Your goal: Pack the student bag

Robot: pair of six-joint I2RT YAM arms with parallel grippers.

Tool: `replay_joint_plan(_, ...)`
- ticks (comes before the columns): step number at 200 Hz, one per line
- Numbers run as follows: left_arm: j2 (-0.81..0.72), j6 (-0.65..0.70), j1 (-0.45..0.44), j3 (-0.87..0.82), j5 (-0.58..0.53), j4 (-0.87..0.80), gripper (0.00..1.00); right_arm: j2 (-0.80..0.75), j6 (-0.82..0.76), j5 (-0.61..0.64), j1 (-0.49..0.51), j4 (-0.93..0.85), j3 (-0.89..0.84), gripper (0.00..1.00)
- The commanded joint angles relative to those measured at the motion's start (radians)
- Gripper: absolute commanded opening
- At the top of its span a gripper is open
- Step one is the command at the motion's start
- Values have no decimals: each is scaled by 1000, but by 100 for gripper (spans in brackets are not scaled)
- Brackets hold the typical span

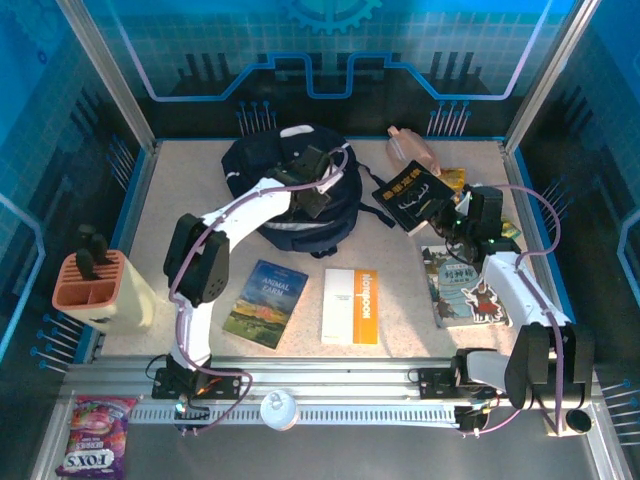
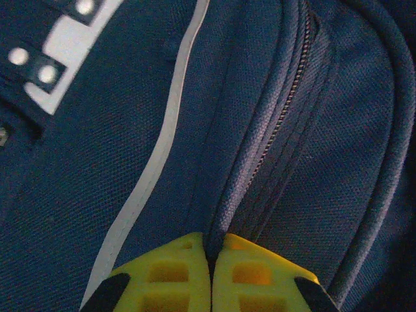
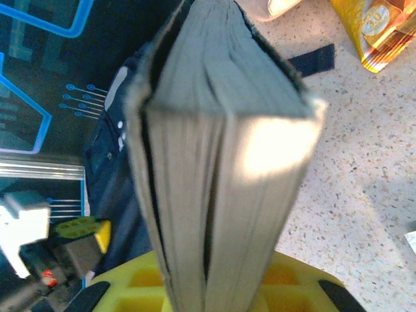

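At the far middle of the table [image 1: 405, 300] sits the student bag [image 1: 250, 165] — big, dark blue. L gripper [image 2: 211, 276] is on top of it, yellow fingers [image 2: 169, 283] pressed together at the fold by the zip; can't tell if cloth is caught. R gripper [image 1: 462, 218], right of the bag, is clamped on a black book [image 3: 221, 162] — up off the table. Animal Farm book [image 1: 265, 302] lies flat, nearer.

Lying flat near centre: Animal Farm book [image 1: 265, 302], white-orange book [image 1: 350, 306] just right of it. Lying at right: illustrated book [image 1: 465, 288]. Tilting up just beyond it: black book [image 1: 412, 196]. Resting far right: pink pouch [image 1: 412, 148], yellow packet [image 1: 452, 180]. Standing at left edge: peach holder [image 1: 92, 285]. Lying near left: candy bag [image 1: 95, 448].
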Motion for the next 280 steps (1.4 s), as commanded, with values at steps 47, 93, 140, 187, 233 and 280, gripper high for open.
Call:
replay_joint_plan(47, -155, -225, 3, -2, -19, 262, 0, -103, -22, -81, 9, 29, 13, 11)
replay_joint_plan(93, -139, -251, 3, 53, -21, 221, 0, -113, -31, -84, 28, 19, 34, 12)
replay_joint_plan(140, -190, -277, 2, 48, 4, 278, 0, 0, 114, -123, 179, 189, 19, 12)
replay_joint_plan(187, -227, -283, 3, 27, 20, 310, 0, 202, 269, -116, 311, 443, 87, 12)
replay_joint_plan(233, -251, -285, 3, 14, 19, 313, 0, 440, 397, -13, 398, 542, 249, 12)
replay_joint_plan(280, -249, -291, 2, 20, 12, 304, 0, 630, 429, 126, 463, 476, 424, 12)
